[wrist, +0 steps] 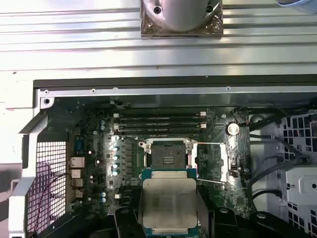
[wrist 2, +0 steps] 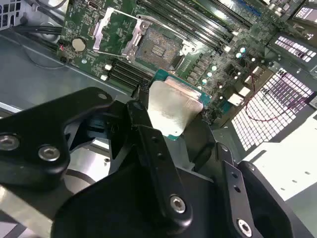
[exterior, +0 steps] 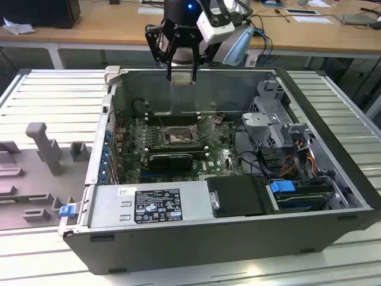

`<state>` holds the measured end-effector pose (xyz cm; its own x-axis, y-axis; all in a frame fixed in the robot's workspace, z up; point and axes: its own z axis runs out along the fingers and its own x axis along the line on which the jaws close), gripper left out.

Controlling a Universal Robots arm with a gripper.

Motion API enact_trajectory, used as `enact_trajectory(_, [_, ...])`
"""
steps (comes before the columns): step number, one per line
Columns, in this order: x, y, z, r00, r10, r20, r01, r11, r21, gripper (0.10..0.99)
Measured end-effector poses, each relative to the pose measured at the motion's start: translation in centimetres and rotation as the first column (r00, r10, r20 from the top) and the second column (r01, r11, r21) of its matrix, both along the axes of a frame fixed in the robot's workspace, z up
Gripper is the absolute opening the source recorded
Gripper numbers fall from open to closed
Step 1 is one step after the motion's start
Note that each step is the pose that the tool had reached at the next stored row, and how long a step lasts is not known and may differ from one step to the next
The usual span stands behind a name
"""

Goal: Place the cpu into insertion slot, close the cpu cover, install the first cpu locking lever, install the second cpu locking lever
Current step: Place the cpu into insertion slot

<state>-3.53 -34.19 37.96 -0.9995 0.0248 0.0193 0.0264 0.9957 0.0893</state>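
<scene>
The gripper (exterior: 181,72) hangs above the open computer case (exterior: 238,229), over the circuit board inside it. Its black fingers (wrist 2: 141,116) are pinching the cpu (wrist 2: 173,106) by two opposite sides, one finger on each. The silvery-grey top of the chip faces both wrist views, and a thin strip of its green edge shows beyond the metal. The chip lies flat between the fingertips and is clear of the board, touching nothing but the fingers.

The insertion slot (wrist: 168,153) lies on the green circuit board (exterior: 217,158) on the case floor, around the middle of the board and well below the held chip. Its dark pin field is bare. The long black memory slots (wrist: 158,123) run between it and the case edge nearest the wooden desk. In the second wrist view the cpu cover (wrist 2: 97,30) is swung open to one side of the slot, with the board visible through its square window.

The case rests on a ribbed metal surface (exterior: 53,95).
</scene>
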Motion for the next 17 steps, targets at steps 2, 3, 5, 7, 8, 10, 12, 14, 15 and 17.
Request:
enact_trajectory(2, [0.0, 0.0, -0.02, 0.9994, -0.034, 0.0, 0.034, 0.9994, 0.0, 0.529])
enact_trajectory(3, [0.0, 0.0, -0.03, 0.9987, -0.051, 0.0, 0.051, 0.9987, 0.0, 0.529])
enact_trajectory(5, [0.0, 0.0, -0.04, 0.9962, -0.087, 0.0, 0.087, 0.9962, 0.0, 0.529])
enact_trajectory(7, [0.0, 0.0, -0.05, 0.9952, -0.098, -0.0001, 0.098, 0.9952, 0.0, 0.529])
enact_trajectory(8, [0.0, 0.0, -0.07, 0.995, -0.1, -0.0001, 0.1, 0.995, 0.0, 0.529])
enact_trajectory(10, [0.0, -0.01, -0.14, 0.9949, -0.101, -0.0001, 0.101, 0.9949, 0.0, 0.529])
enact_trajectory(12, [-0.01, -0.01, -0.24, 0.9949, -0.101, -0.0006, 0.101, 0.9949, 0.0, 0.529])
enact_trajectory(14, [0.0, -0.01, -0.38, 0.9948, -0.102, -0.0021, 0.102, 0.9948, -0.001, 0.529])
enact_trajectory(15, [0.0, -0.01, -0.4, 0.994, -0.109, -0.0021, 0.109, 0.994, 0.0, 0.529])
enact_trajectory(17, [0.0, -0.01, -0.44, 0.9904, -0.138, -0.0019, 0.138, 0.9904, -0.001, 0.529])
